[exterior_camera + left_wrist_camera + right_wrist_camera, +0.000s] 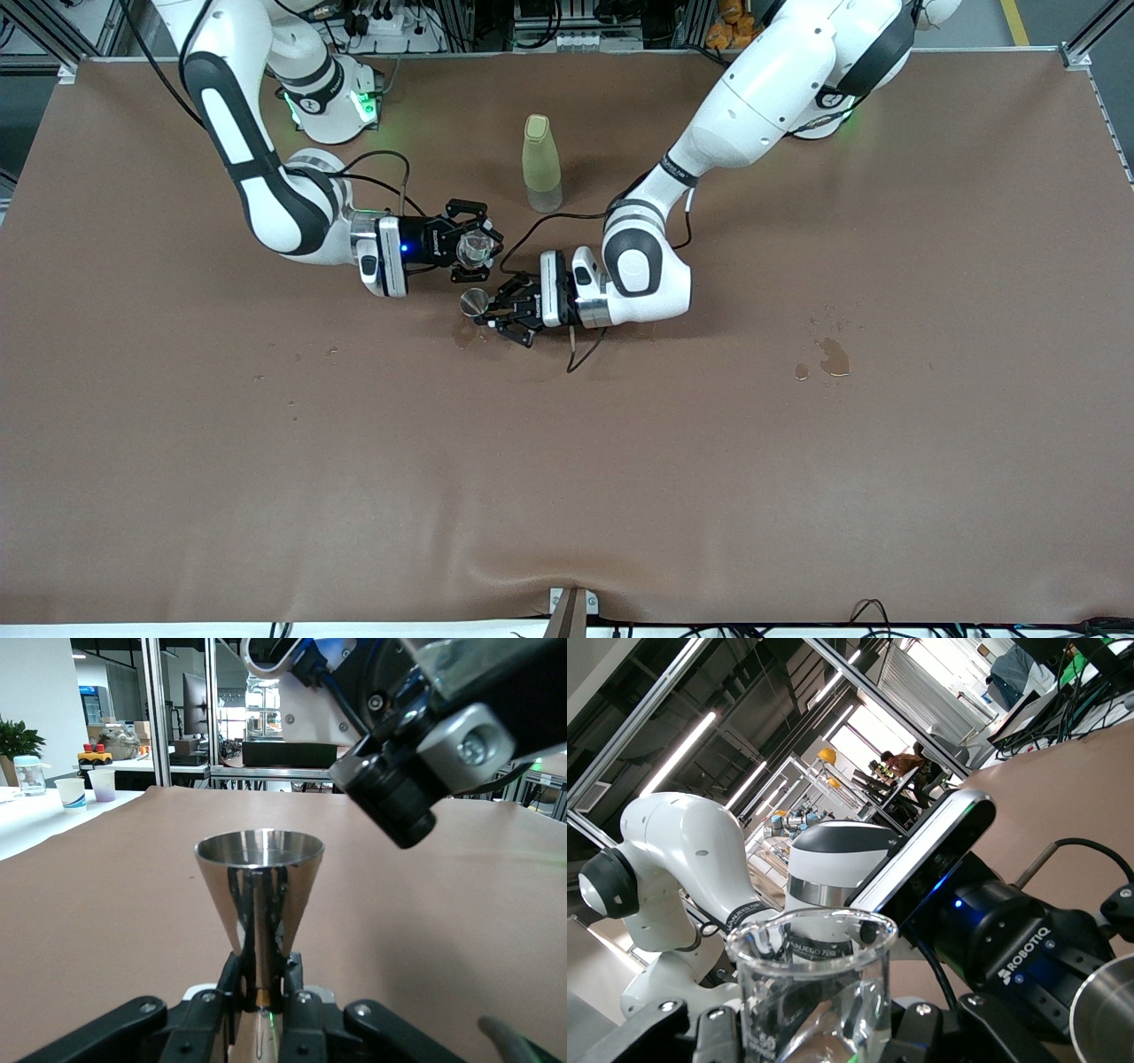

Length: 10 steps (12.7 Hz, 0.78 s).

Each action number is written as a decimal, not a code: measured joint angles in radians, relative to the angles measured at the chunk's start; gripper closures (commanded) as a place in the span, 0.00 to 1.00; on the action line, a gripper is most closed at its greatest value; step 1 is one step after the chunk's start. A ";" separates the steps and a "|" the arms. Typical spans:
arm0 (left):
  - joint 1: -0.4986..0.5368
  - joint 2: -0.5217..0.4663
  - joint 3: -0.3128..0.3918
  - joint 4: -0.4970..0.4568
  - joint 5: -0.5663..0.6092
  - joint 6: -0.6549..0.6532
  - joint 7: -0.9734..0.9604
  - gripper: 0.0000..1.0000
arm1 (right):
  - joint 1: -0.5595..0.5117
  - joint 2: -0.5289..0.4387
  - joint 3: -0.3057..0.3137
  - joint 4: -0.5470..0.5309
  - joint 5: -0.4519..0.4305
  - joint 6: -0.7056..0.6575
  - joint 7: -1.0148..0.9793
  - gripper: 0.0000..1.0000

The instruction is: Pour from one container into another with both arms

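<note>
A clear glass beaker (476, 248) is tipped over on its side in the air, and my right gripper (472, 241) is shut on it. In the right wrist view the beaker (808, 988) fills the space between the gripper's fingers (656, 1032). Just beside it, a steel cone-shaped measuring cup (472, 303) stands upright a little above the table, with my left gripper (489, 310) shut on its narrow waist. The left wrist view shows the cup (259, 890) with its mouth open upward and the right gripper (416, 753) close above it. The cup's rim (1106, 1010) also shows in the right wrist view.
A tall yellow-green bottle (541, 164) stands upright farther from the front camera than both grippers. Wet stains mark the brown table cover (567, 461) under the cup (465, 335) and toward the left arm's end (833, 356). A black cable (580, 350) loops beside the left wrist.
</note>
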 measured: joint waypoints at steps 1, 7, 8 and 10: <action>0.002 0.000 0.000 -0.003 0.000 0.000 0.000 1.00 | 0.000 0.000 0.000 0.000 0.000 0.000 0.014 1.00; 0.005 0.000 0.000 -0.021 -0.010 0.000 0.000 1.00 | 0.000 -0.001 0.000 0.000 0.001 -0.006 0.068 1.00; 0.005 0.000 0.000 -0.021 -0.016 0.000 0.000 1.00 | 0.000 -0.001 0.000 0.000 0.001 -0.006 0.074 1.00; 0.005 0.000 0.000 -0.021 -0.020 0.000 0.000 1.00 | 0.000 -0.001 0.000 0.000 0.001 -0.006 0.099 1.00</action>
